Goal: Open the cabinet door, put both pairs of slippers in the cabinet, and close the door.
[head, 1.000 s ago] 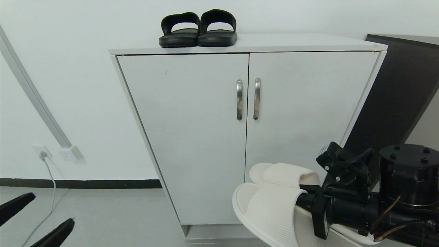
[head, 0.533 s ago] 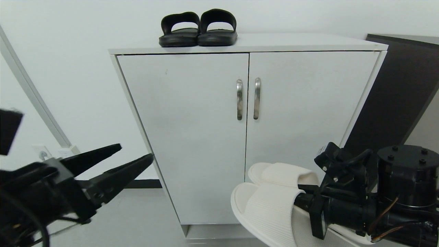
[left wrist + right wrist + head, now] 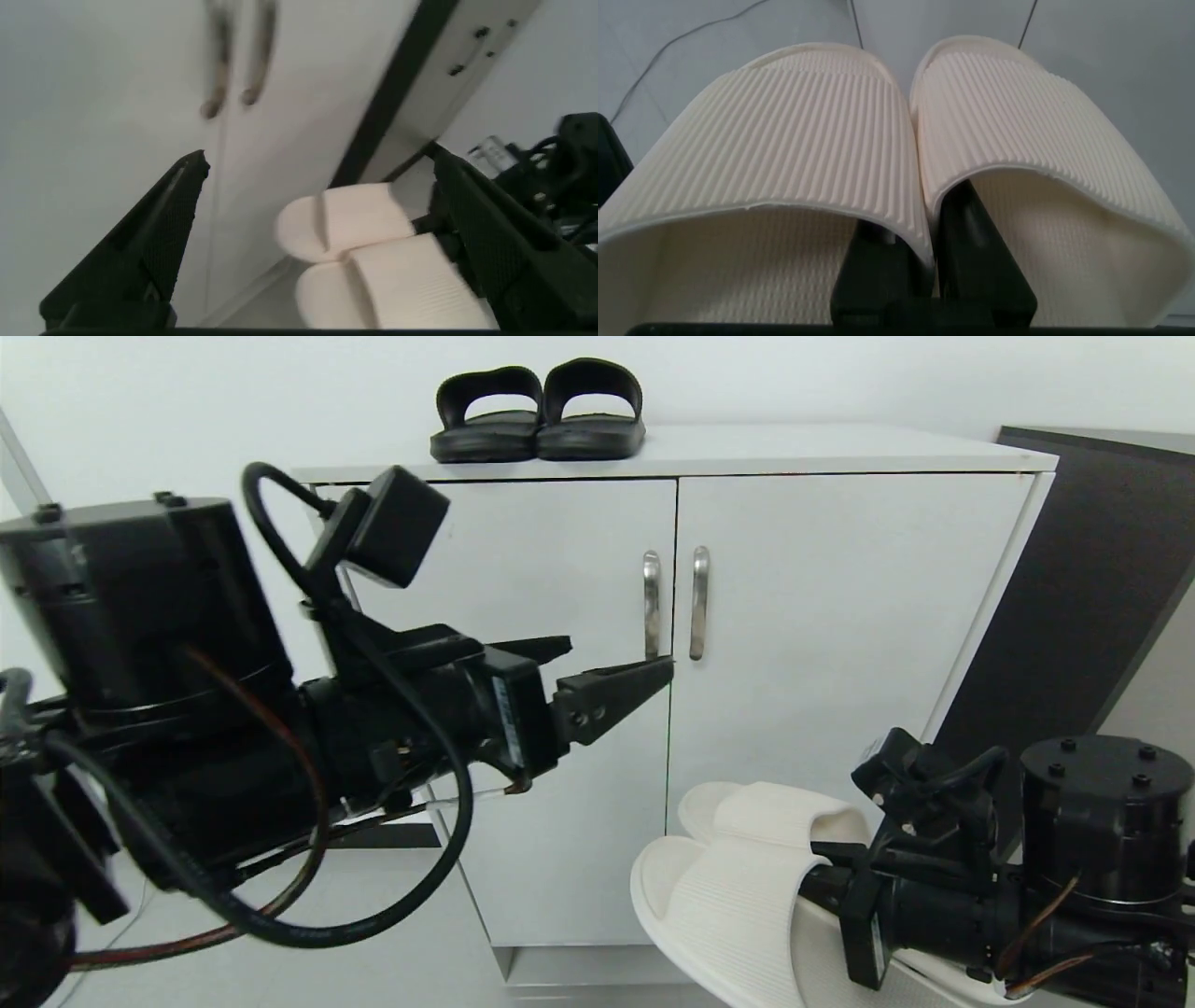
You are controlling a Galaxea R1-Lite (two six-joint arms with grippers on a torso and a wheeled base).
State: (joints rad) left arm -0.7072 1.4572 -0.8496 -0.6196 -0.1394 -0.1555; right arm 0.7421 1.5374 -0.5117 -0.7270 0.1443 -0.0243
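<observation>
Standing closed, the cabinet (image 3: 840, 616) carries the black slippers (image 3: 539, 415) on top. Left gripper (image 3: 620, 653): spread wide, tips near the left door handle (image 3: 652, 607). Right gripper (image 3: 826, 870): clamped on the white slippers (image 3: 738, 887), low before the right door.

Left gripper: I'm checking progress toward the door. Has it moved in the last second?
Yes. The left gripper rose from the lower left corner and advanced rightward to the left door handle, with its fingers open.

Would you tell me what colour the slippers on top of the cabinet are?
Black; the slippers show best in the head view.
</observation>
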